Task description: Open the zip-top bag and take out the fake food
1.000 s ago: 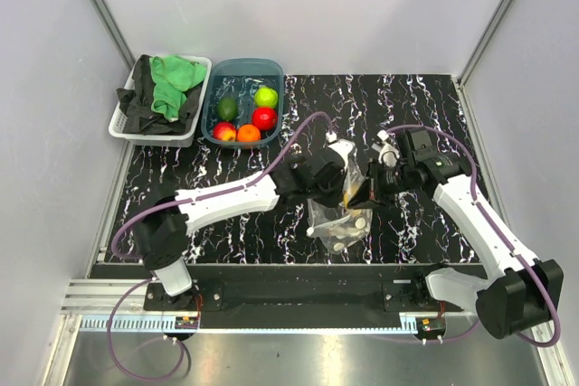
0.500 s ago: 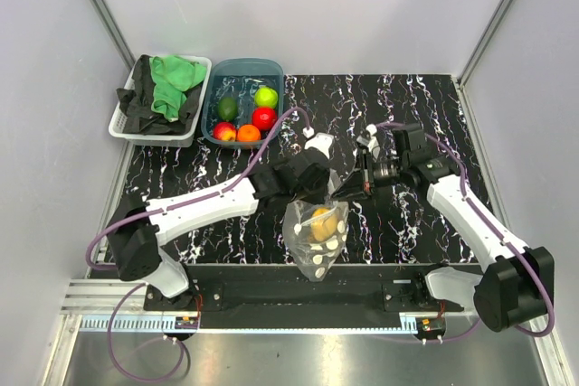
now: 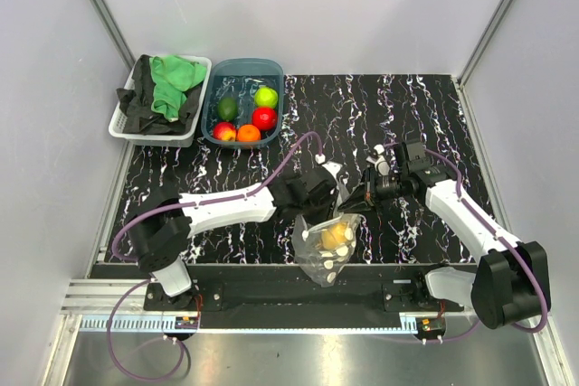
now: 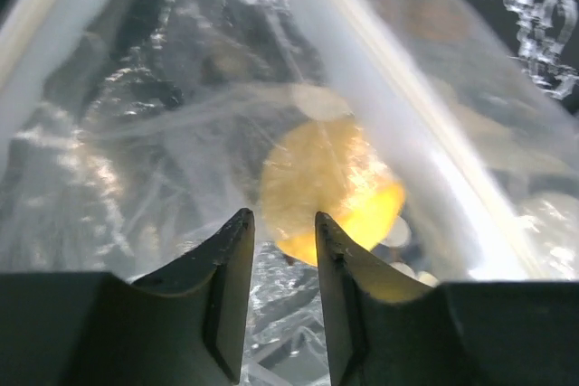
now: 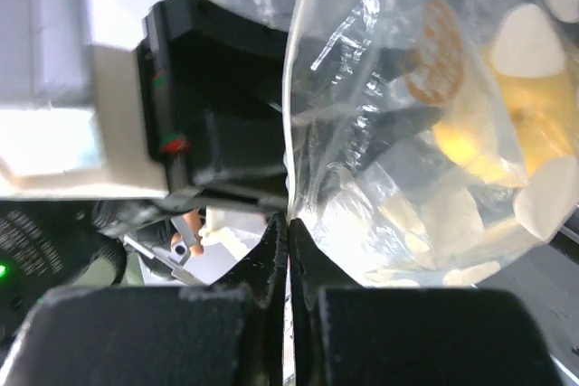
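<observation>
The right end effector (image 5: 288, 223) was pressed together on a fold of the zip-top bag (image 5: 380, 133). The left end effector (image 4: 282, 223) showed a narrow gap, and whether it pinched any film I could not tell. Over the last second both had stayed with the bag close to the counter's near edge (it now hung between them). The yellow fake food (image 3: 336, 235) was still inside, so the mouth probably still needed parting
</observation>
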Action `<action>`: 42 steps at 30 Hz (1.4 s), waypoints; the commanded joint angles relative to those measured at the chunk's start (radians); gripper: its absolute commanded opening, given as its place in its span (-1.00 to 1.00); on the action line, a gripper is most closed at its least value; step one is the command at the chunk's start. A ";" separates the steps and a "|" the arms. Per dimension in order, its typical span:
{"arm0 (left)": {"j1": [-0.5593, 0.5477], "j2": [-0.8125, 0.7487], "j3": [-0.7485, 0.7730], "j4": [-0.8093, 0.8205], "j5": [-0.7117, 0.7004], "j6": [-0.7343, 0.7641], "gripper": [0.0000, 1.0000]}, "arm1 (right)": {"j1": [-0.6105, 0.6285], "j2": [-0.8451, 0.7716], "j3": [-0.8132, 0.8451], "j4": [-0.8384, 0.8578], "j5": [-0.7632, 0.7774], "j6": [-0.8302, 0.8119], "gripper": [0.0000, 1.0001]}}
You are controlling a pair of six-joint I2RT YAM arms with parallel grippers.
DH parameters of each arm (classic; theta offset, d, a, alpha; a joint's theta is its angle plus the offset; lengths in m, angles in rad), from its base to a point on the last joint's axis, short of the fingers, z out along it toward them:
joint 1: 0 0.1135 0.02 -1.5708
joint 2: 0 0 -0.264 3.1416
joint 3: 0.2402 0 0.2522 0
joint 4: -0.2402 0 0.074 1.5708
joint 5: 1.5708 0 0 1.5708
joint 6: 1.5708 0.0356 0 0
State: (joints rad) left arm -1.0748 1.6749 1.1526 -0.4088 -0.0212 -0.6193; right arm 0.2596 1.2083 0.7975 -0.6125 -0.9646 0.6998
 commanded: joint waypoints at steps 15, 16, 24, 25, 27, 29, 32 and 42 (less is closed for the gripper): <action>-0.014 0.022 -0.030 0.185 0.207 0.038 -0.07 | -0.007 -0.041 0.035 -0.061 0.092 -0.003 -1.00; -0.014 0.029 -0.027 0.185 0.201 0.047 -0.01 | -0.008 -0.044 0.032 -0.062 0.092 -0.002 -1.00; -0.016 0.109 0.009 0.189 0.234 0.058 0.26 | -0.010 -0.050 0.035 -0.061 0.093 0.001 -1.00; -0.017 0.111 0.007 0.194 0.236 0.062 0.38 | -0.008 -0.050 0.035 -0.061 0.092 -0.002 -1.00; -0.017 0.123 -0.002 0.203 0.234 0.061 0.49 | -0.010 -0.053 0.034 -0.061 0.092 0.000 -1.00; -0.016 0.140 0.007 0.196 0.241 0.070 0.55 | -0.008 -0.052 0.031 -0.061 0.093 -0.003 -1.00; -0.016 0.157 0.004 0.196 0.253 0.075 0.59 | -0.008 -0.052 0.029 -0.061 0.090 -0.005 -1.00; -0.062 0.027 0.039 0.075 0.045 0.118 0.66 | -0.008 -0.061 0.026 -0.064 0.092 -0.017 -1.00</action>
State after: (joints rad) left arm -1.0557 1.7645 1.1484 -0.2615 0.1753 -0.5854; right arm 0.2348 1.1584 0.7982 -0.7864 -0.8246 0.6678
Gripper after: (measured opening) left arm 0.845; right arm 0.009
